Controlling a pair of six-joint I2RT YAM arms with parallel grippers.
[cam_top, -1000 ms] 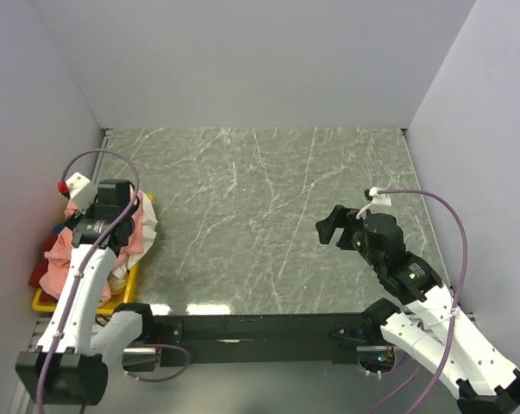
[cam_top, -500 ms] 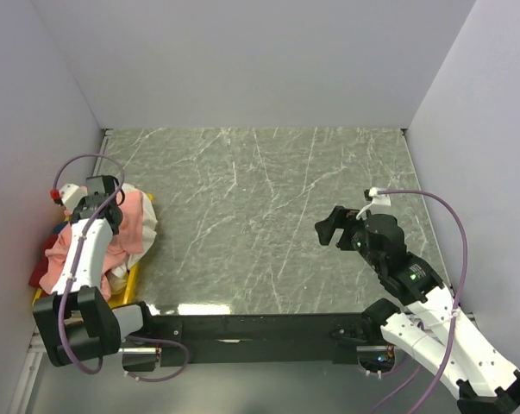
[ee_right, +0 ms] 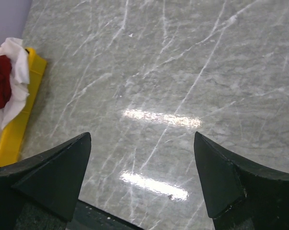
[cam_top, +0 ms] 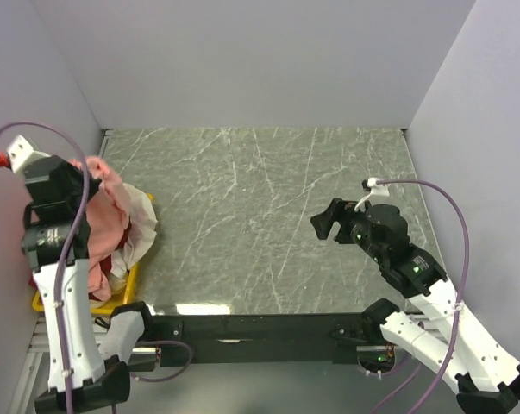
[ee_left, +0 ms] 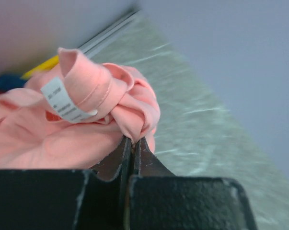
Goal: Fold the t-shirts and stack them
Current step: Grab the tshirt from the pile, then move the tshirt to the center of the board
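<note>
Over the last second the left arm has swung up and back from the yellow bin (ee_right: pixel 20 120). The left gripper (ee_left: pixel 132 143), which stood wide over the heap, has shut on a bunch of the salmon-pink t-shirt (ee_left: pixel 91 129); the right arm has hardly shifted. The left wrist view shows a fold of pink cloth pinched between the closed jaws, with the white neck label (ee_left: pixel 63 101) just above, so the hold seems to be near the collar. From overhead the pink shirt hangs from the raised gripper down onto the heap in the bin, where the white t-shirt (ee_right: pixel 17 55) drapes over the rim beside the dark red t-shirt (ee_right: pixel 0 86). The right gripper (ee_right: pixel 142 165) hovers over the marble table (cam_top: pixel 260 198), fingers spread wide and holding nothing. The step in hand looks like drawing the pink shirt out of the bin. To do it well, the lift should probably rise until the hem clears the rim before moving sideways, slowly, so the white shirt is not dragged along. A small pinch of soft cotton may slip, so jerks are best avoided. Laying the shirt mid-table would let the right gripper take a second corner and spread it flat.
</note>
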